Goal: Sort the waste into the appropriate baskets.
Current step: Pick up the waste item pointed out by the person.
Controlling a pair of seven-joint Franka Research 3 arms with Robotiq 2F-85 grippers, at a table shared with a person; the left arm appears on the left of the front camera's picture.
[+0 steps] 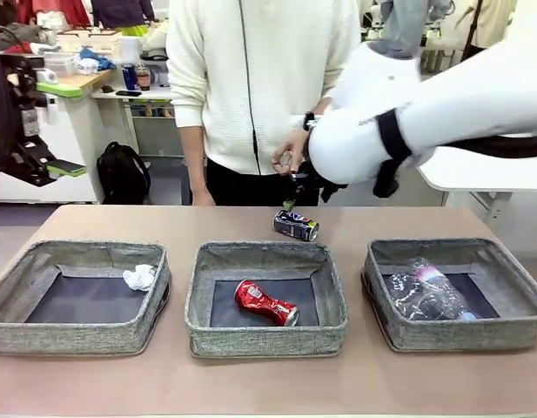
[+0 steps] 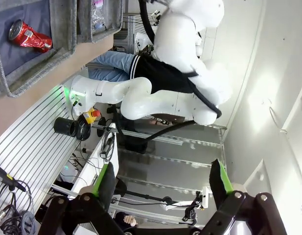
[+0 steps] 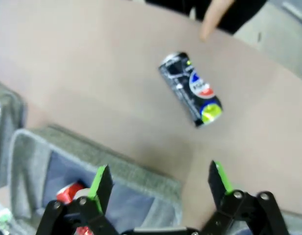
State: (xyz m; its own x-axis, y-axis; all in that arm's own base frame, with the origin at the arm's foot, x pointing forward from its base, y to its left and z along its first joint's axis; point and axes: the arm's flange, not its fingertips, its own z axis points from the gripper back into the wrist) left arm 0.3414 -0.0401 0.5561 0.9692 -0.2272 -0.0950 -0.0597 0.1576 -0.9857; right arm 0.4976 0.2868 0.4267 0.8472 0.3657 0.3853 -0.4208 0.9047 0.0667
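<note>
— Dark can (image 3: 191, 89) lying on its side on bare table, just behind the middle basket (image 1: 266, 335); red can (image 1: 265, 302) already inside.
— Right gripper (image 3: 160, 183) above, fingers apart, empty: likely lining up. Left gripper (image 2: 163, 183) spread too, parked away.

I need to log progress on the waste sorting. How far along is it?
Done: the white tissue wad lies in the left grey woven basket, the red can in the middle basket, and the clear plastic bottle in the right basket. In hand: nothing; the right gripper hovers open above the dark blue-black can, which lies on the table. Left: binning that can.
</note>
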